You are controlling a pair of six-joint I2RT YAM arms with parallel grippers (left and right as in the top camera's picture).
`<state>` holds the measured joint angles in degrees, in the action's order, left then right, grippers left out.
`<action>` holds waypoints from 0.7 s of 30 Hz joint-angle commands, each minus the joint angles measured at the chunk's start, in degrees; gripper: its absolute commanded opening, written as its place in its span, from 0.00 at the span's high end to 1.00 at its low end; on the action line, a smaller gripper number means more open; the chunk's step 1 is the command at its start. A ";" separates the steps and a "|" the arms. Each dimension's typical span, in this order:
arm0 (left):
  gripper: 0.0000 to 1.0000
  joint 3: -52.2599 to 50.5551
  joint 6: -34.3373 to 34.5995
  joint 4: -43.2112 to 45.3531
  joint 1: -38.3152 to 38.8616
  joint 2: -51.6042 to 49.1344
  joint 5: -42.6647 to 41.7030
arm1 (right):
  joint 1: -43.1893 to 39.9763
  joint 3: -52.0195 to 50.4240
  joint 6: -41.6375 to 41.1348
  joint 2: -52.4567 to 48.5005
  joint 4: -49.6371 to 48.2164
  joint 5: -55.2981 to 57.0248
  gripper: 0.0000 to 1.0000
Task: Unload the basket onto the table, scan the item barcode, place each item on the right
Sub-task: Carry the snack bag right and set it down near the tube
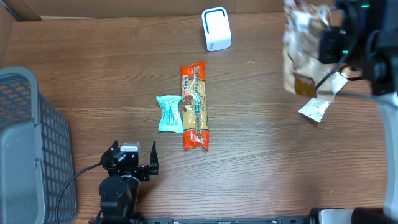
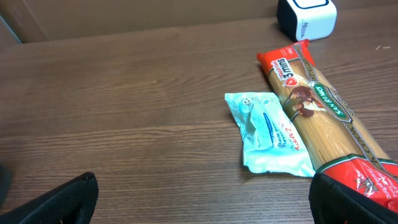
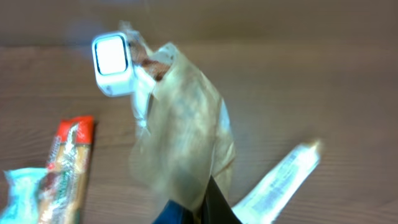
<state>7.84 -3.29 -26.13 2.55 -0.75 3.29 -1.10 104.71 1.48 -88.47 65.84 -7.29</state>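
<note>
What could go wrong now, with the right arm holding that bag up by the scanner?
The bag hangs limp from the right fingers, pinched at one edge: it may slip, or its barcode may end up creased and hidden from the scanner. A white sachet lies on the table near it: lowering the bag could sweep it away.

Shows a black left gripper [image 1: 134, 151] topped by a white label [image 1: 129, 149], black cable [image 1: 71, 180] looping off; glows green in spots on the black right arm [image 1: 357, 28].

A mock shop checkout: white scanner [image 1: 216, 28], mesh basket [image 1: 25, 124], pasta packet [image 1: 194, 106], wooden table [image 1: 112, 68].
</note>
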 commanded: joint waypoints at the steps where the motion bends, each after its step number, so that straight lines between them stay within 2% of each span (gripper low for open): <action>1: 0.00 -0.35 0.72 -0.02 0.00 0.50 0.50 | -7.74 -4.96 -4.52 -4.04 0.31 -14.71 0.96; 8: 0.00 -0.35 0.72 -0.02 0.00 0.50 0.50 | -17.11 -12.33 -4.46 -13.49 -5.25 -15.13 0.96; 14: 0.00 -0.35 0.72 -0.02 0.00 0.50 0.50 | -19.52 -12.57 -4.46 -21.11 -7.37 -12.68 0.96; 16: 0.01 -0.35 0.72 -0.02 0.00 0.50 0.50 | -19.54 -12.57 -4.50 -21.94 -7.02 -10.58 0.91; 19: 0.00 -0.35 0.72 -0.02 0.00 0.50 0.50 | -19.54 -12.59 -4.52 -22.25 -5.95 -7.67 0.88; 21: 0.00 -0.35 0.72 -0.02 0.00 0.50 0.50 | -19.54 -12.57 -4.55 -22.25 -5.11 -6.40 0.81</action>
<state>7.84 -3.29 -26.15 2.55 -0.75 3.29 -20.53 92.40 -2.90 -111.09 60.25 -16.91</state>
